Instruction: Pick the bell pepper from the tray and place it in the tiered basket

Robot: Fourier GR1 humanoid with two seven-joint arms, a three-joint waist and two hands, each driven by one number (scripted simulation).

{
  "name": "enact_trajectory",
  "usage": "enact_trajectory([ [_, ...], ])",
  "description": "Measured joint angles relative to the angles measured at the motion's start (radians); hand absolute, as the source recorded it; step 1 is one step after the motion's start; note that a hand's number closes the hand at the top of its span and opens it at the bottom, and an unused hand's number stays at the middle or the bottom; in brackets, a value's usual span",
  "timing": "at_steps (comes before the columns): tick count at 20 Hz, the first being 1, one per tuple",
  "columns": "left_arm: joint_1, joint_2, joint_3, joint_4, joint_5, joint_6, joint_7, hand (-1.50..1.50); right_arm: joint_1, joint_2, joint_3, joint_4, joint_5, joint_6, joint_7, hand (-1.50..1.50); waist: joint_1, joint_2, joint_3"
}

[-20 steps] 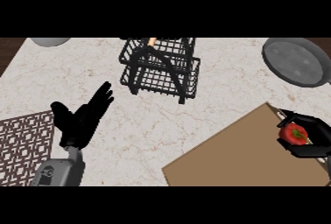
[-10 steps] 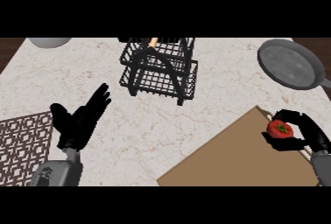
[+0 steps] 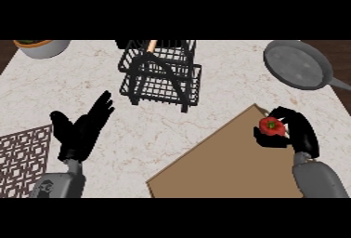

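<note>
Seeing my right robot hand (image 3: 299, 135) curled round the bell pepper (image 3: 271, 126) at the tray's (image 3: 226, 169) 1 o'clock corner; left robot hand (image 3: 81, 132) spread; tiered basket (image 3: 161, 78) at 12.

Grey pan (image 3: 296, 63), bowl (image 3: 47, 48), patterned mat (image 3: 24, 155) on marble counter (image 3: 68, 88)

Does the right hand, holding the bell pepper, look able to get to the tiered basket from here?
Likely yes: the right hand is curled round the bell pepper at the tray's corner, and only open counter lies between it and the tiered basket.
</note>
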Motion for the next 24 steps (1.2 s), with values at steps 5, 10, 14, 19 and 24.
enact_trajectory([
  [5, 0.008, -0.001, 0.006, -0.002, 0.0, 0.008, 0.002, 0.0, -0.045, 0.076, 0.076, -0.203, 0.134, -0.086, 0.198, 1.5, -0.012, -0.007, 0.005],
  [10, 0.006, 0.005, 0.013, 0.001, 0.003, 0.006, 0.007, 0.0, -0.118, 0.129, 0.174, -0.412, 0.299, -0.067, 0.415, 1.5, -0.017, -0.008, 0.008],
  [14, 0.003, 0.001, 0.009, 0.001, 0.004, 0.004, 0.007, 0.0, -0.21, 0.171, 0.252, -0.565, 0.442, 0.034, 0.62, 1.5, -0.009, -0.003, 0.011],
  [19, -0.014, -0.008, -0.002, 0.001, 0.007, -0.002, 0.009, 0.0, -0.385, 0.22, 0.344, -0.679, 0.579, 0.234, 0.849, 1.5, 0.022, 0.012, 0.015],
  [24, -0.035, -0.013, -0.015, 0.0, 0.004, -0.01, 0.015, 0.0, -0.603, 0.234, 0.337, -0.655, 0.59, 0.366, 0.938, 1.5, 0.056, 0.026, 0.019],
])
